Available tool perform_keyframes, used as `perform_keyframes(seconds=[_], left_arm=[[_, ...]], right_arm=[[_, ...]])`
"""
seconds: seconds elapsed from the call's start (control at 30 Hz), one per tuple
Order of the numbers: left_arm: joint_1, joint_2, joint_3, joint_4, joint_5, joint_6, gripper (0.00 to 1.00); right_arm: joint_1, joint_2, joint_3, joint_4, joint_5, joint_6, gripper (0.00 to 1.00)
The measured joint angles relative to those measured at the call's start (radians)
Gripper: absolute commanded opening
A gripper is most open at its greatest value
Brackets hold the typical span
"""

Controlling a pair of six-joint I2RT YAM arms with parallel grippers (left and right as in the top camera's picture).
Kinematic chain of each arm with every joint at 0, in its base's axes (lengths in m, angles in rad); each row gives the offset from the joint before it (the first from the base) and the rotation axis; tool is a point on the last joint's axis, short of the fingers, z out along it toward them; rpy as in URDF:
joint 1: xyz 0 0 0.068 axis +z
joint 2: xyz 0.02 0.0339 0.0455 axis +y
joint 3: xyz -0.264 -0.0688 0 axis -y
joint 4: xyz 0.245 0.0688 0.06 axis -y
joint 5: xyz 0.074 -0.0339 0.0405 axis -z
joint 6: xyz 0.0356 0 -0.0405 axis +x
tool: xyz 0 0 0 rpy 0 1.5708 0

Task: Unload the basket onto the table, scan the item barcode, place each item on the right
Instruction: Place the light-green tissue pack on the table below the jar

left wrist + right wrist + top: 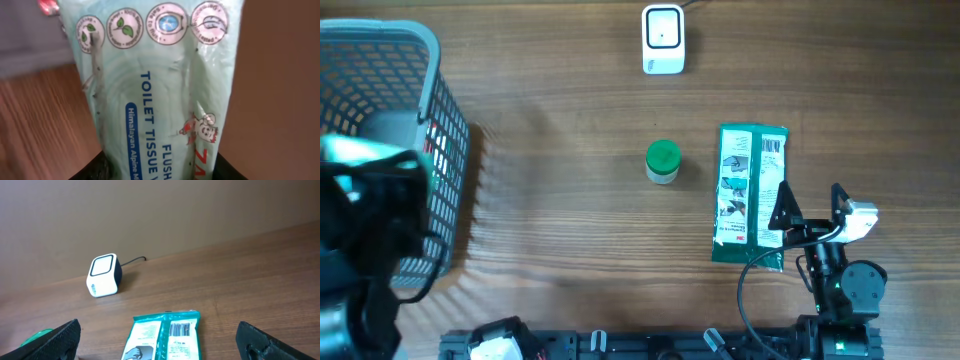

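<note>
Item: toilet tissue pack point(160, 85), no barcode showing on the visible face. The left end effector point(160, 172) is grasping it by its near end at the grey basket point(445, 170), with the long axis pointing straight out from the fingers.

The barcode scanner point(663, 40) is sitting well apart on the table point(570, 250), toward the robot's right and far edge.

The right end effector point(810, 203) is hanging released over a green packet point(745, 190), nearer the scanner.

The toilet tissue pack point(160, 90) runs off the frame above and below the left fingers point(95, 170), which show only as dark slivers beside it, and its lettering is cut short. Overhead, the blurred left arm point(370, 210) hides those fingers and part of the basket point(445, 150). Between the right fingers point(55, 340), the green packet point(165, 335) is cut off by the lower edge. The green-lidded jar point(36, 334) peeks from behind one finger.
</note>
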Motion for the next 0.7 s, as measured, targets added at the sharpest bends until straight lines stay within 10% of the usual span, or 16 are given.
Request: perform_keyframes(seconds=[0.2,0.4,0.47,0.53,0.7], left_arm=[[-0.565,0.193,-0.266,0.194,-0.078,-0.002,0.40],[-0.858,0.662,-0.374,0.308,-0.109,-0.107,0.41],[-0.932,0.809,-0.375,0.357,-0.095,-0.136,0.56],[-0.974,0.875,-0.376,0.379,-0.087,-0.166,0.96],[-0.962,0.864,-0.306,0.248,-0.128,-0.135,1.00]], right_arm=[[0.000,0.000,0.000,0.000,0.000,0.000,1.00],[0.000,0.000,0.000,0.000,0.000,0.000,1.00],[0.000,0.000,0.000,0.000,0.000,0.000,1.00],[0.000,0.000,0.000,0.000,0.000,0.000,1.00],[0.000,0.000,0.000,0.000,0.000,0.000,1.00]])
